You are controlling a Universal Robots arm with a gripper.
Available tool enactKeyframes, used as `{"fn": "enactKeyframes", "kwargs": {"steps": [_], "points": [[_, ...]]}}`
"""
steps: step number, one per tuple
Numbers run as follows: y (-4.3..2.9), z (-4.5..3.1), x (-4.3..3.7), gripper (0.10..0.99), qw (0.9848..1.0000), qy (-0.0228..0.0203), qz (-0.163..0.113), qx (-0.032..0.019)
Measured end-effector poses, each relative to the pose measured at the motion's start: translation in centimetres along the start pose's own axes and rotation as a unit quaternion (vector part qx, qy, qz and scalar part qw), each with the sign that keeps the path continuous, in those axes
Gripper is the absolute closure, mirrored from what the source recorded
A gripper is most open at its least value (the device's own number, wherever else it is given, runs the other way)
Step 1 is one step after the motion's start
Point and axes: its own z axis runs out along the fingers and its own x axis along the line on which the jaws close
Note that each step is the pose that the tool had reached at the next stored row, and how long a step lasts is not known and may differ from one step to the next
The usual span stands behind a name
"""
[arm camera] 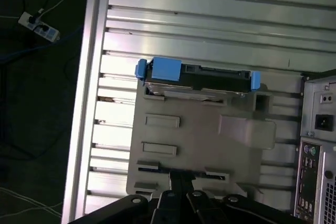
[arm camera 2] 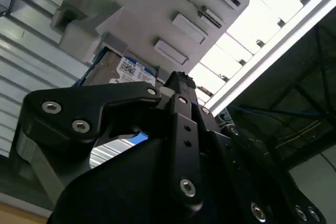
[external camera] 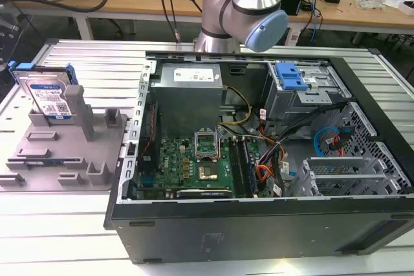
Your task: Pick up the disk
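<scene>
Exterior view: the silver rectangular hard drive with its blue plastic bracket has its lower edge tucked behind a post of the grey moulded holder tray, and the silver-and-blue robot arm runs off the top edge. In the second wrist view, the black metal gripper covers much of the drive.

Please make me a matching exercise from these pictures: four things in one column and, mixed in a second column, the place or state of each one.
Column one
1. disk
2. grey holder tray
3. computer case
4. blue caddy

Column two
A. lies flat on the slatted table
B. stands upright in the tray
C. fixed inside the case
D. side open, motherboard showing

Pairs: 1-B, 2-A, 3-D, 4-C.
</scene>
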Motion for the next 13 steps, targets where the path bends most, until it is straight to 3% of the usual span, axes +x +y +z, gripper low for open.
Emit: {"fn": "enactKeyframes", "kwargs": {"steps": [2,4,5,7,9,10,11,12,13], "points": [[0.0,0.0,0.0,0.98,0.9996,0.0011,-0.029,0.0],[0.0,0.01,0.0,0.98,0.9978,0.0025,-0.067,0.0],[0.0,0.01,0.0,0.98,0.996,0.0035,-0.089,0.0],[0.0,0.02,0.0,0.973,0.9939,0.0042,-0.111,0.0],[0.0,0.02,0.0,0.851,0.9912,0.005,-0.132,0.0001],[0.0,0.02,0.0,0.851,0.9895,0.0055,-0.145,0.0001],[0.0,0.02,0.0,0.792,0.9879,0.0059,-0.155,0.0001],[0.0,0.02,0.0,0.671,0.9854,0.0065,-0.17,0.0001],[0.0,0.02,0.0,0.671,0.9841,0.0068,-0.178,0.0001]]}}
